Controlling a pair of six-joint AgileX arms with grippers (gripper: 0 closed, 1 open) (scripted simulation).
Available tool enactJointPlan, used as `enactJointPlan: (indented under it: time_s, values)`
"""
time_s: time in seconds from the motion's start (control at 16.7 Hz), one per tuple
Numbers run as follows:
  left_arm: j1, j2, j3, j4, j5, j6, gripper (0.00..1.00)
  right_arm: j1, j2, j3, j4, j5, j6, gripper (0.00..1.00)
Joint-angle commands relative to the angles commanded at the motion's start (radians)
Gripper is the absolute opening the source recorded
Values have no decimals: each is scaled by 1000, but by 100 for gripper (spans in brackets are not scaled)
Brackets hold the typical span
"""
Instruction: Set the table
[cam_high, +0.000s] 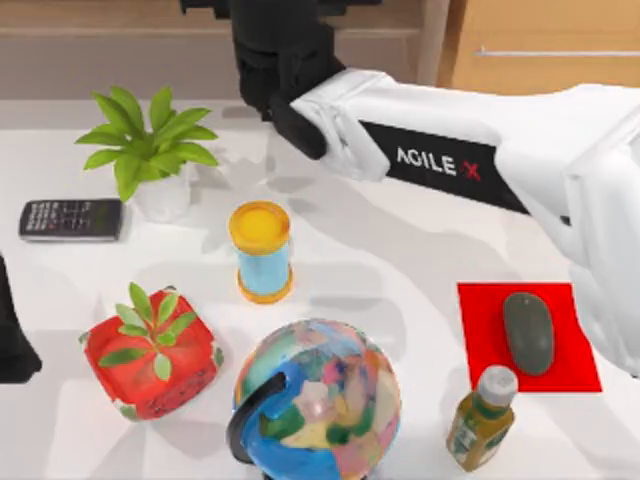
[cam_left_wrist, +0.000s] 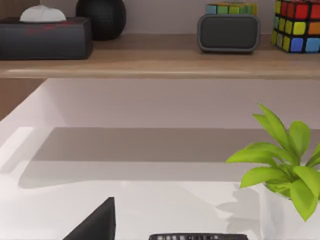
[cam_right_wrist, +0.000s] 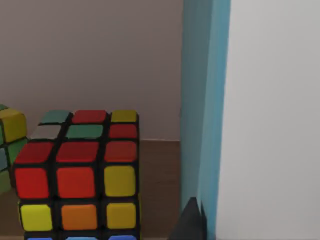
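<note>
Open table (cam_high: 400, 250) lies between the hourglass (cam_high: 261, 251) and red mat (cam_high: 527, 336). The globe (cam_high: 318, 400), 2 plants (cam_high: 145, 150) (cam_high: 150, 352) and bottle (cam_high: 481, 417) crowd the rest.

Smooth white table (cam_high: 400, 260), wooden shelf (cam_left_wrist: 150, 62)

R arm (cam_high: 450, 165) outstretched, L arm (cam_high: 12, 330) parked.

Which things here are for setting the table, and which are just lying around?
For the job: broad white tabletop; right hand, reaching toward the wooden shelf.
Lying about: painted globe, black calculator, grey mouse on red mat, green bottle.
</note>
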Motion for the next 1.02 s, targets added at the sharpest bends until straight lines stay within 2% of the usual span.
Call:
enactJointPlan:
  time_s: [0.3, 0.66, 1.02]
  values:
    - [0, 0, 0, 0, 0, 0, 100, 8, -14, -17, 3, 7, 0, 0]
    - [0, 0, 0, 0, 0, 0, 100, 54, -136, -184, 46, 49, 3, 0]
    - [0, 0, 0, 0, 0, 0, 100, 51, -146, -196, 46, 42, 9, 0]
